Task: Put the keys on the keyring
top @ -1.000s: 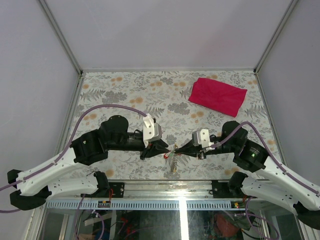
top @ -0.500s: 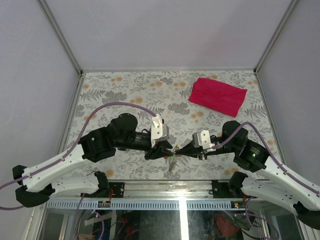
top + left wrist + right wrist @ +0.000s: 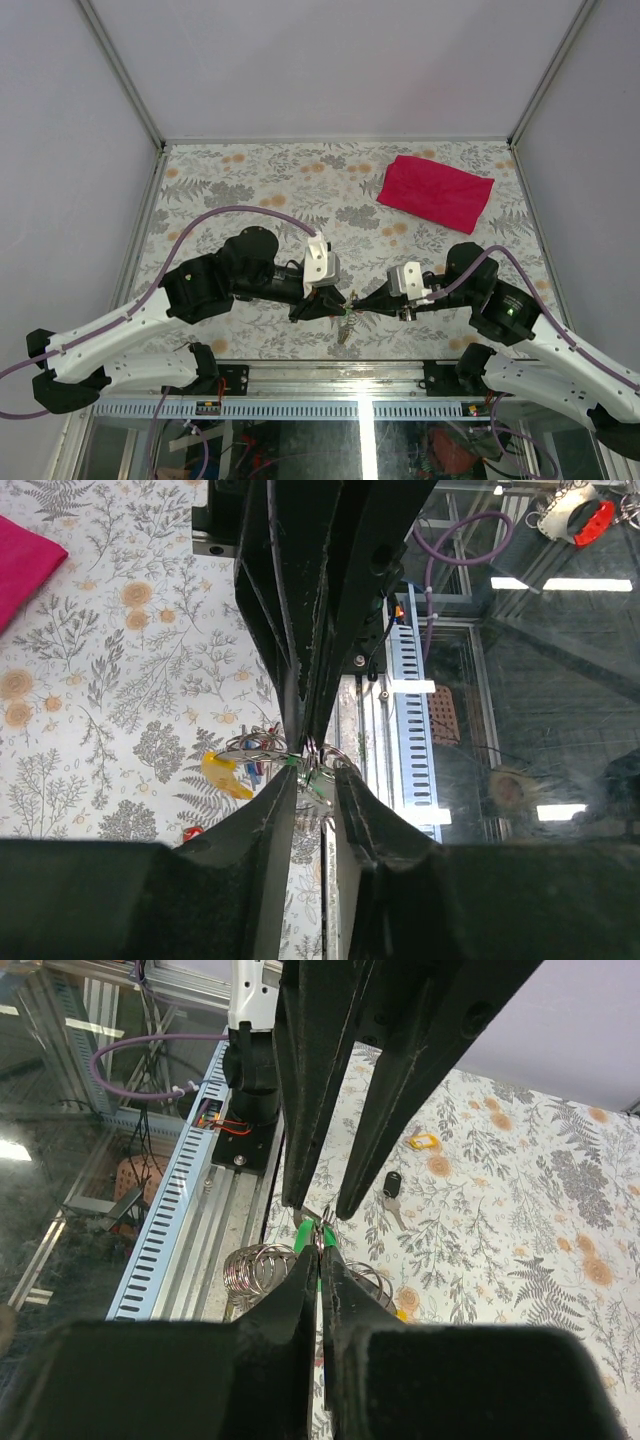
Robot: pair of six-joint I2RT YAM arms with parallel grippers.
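Pinching a green-tagged key, right gripper jaws shut, left gripper jaws narrowly parted just beside it, keyring close by

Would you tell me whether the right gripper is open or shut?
Shut: the right gripper shows no gap between its fingers in its wrist view, and they pinch a green key tag.
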